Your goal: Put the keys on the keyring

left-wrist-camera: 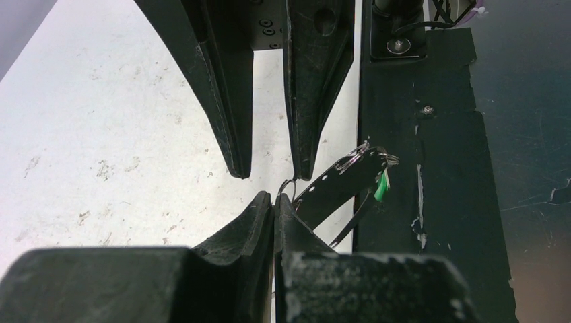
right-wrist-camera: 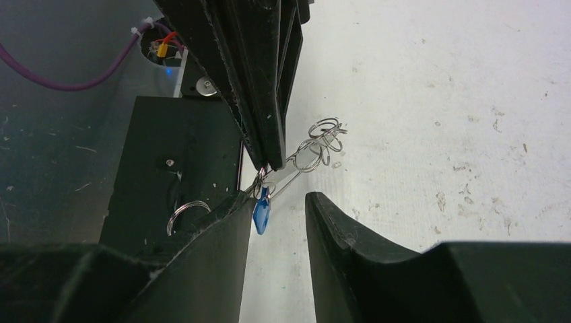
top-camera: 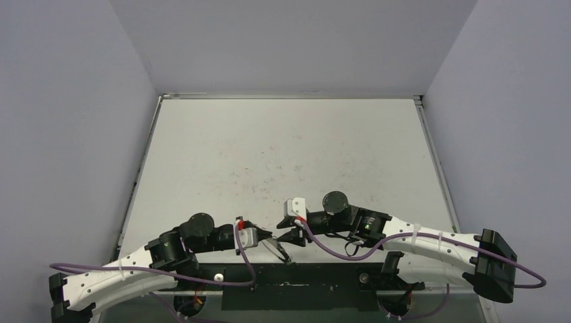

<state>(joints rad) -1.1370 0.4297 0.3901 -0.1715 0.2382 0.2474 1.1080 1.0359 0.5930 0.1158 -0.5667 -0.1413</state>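
Note:
My left gripper [left-wrist-camera: 275,197] is shut on the keyring [left-wrist-camera: 337,171], a thin pale wire ring that runs right from its tips. The green key tag [left-wrist-camera: 382,186] hangs at the ring's far end over the black base plate. My right gripper [right-wrist-camera: 277,199] is open and faces the left one, its fingers either side of the pinched wire. The blue key tag [right-wrist-camera: 261,214] hangs at the wire just below the left fingertips [right-wrist-camera: 269,161], close to my right gripper's left finger. The keyring's loops [right-wrist-camera: 323,140] show beyond. From above, both grippers [top-camera: 271,243] [top-camera: 291,235] meet near the table's front edge.
The black base plate [top-camera: 303,286] lies along the front edge, right under the grippers. A small steel split ring [right-wrist-camera: 185,212] shows over it. Purple cables [top-camera: 323,243] loop off both arms. Grey walls enclose the white table [top-camera: 283,148] on three sides.

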